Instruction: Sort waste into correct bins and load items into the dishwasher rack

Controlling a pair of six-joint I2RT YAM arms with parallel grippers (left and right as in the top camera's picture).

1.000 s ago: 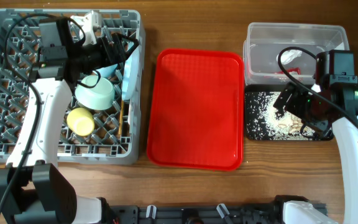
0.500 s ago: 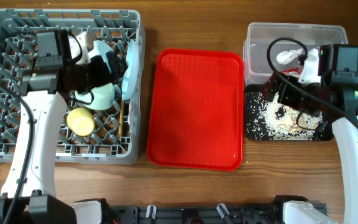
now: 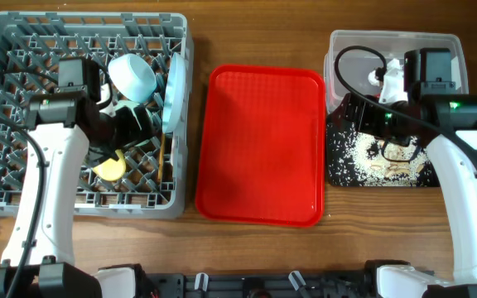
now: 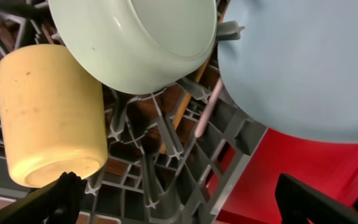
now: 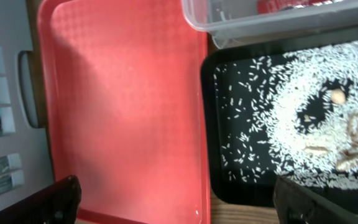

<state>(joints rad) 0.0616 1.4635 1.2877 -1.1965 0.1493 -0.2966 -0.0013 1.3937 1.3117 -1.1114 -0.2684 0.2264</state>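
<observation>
The grey dishwasher rack (image 3: 23,50) holds an upright pale blue plate (image 3: 172,91), a pale bowl (image 3: 132,76) and a yellow cup (image 3: 110,168). My left gripper (image 3: 135,124) is open and empty above the items in the rack. Its wrist view shows the yellow cup (image 4: 48,112), a pale green bowl (image 4: 135,37), the plate (image 4: 303,68) and a wooden chopstick (image 4: 179,115). My right gripper (image 3: 363,116) is open and empty over the left edge of the black tray (image 3: 338,170). That tray holds rice grains and beige scraps (image 5: 319,118). A red wrapper (image 5: 278,6) lies in the clear tub (image 3: 387,41).
The red serving tray (image 3: 259,145) lies between the rack and the bins, and its rim nearly touches the black tray (image 5: 213,180). Bare wooden table shows along the front edge (image 3: 371,223). My right arm hides much of the tub's inside.
My left gripper has moved down and forward over the rack, uncovering the pale bowl. My right gripper has moved left, from over the rice to the black tray's left edge.
</observation>
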